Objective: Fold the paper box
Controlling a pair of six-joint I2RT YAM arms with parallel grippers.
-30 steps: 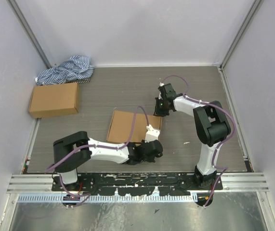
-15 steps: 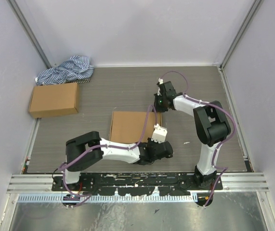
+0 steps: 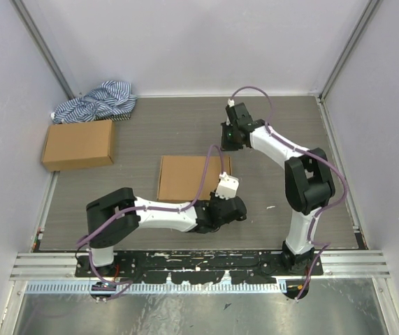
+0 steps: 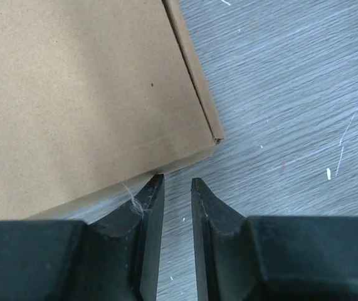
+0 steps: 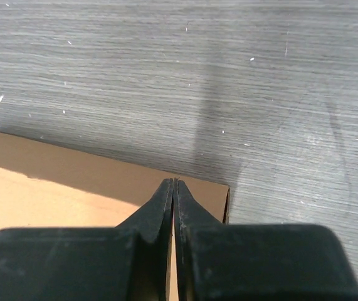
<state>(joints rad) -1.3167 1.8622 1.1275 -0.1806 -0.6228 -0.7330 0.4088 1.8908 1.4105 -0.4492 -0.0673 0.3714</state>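
The paper box (image 3: pixel 189 178) lies closed and flat in the middle of the table. In the left wrist view the paper box (image 4: pixel 78 94) fills the upper left, its near right corner just ahead of my fingertips. My left gripper (image 3: pixel 220 206) (image 4: pixel 177 182) is low at the box's near edge with a narrow gap between its fingers and nothing in it. My right gripper (image 3: pixel 228 144) (image 5: pixel 173 182) is shut and empty, above the far right corner of the paper box (image 5: pixel 72 182).
A smaller ready-made brown box (image 3: pixel 78 144) sits at the left, with a blue striped cloth (image 3: pixel 96 101) behind it. A small white scrap (image 3: pixel 271 206) lies right of my left gripper. Walls enclose the table on three sides.
The box has turned square to the table and shifted slightly left. My left gripper turned a little at its near right corner. My right gripper moved back toward the far side.
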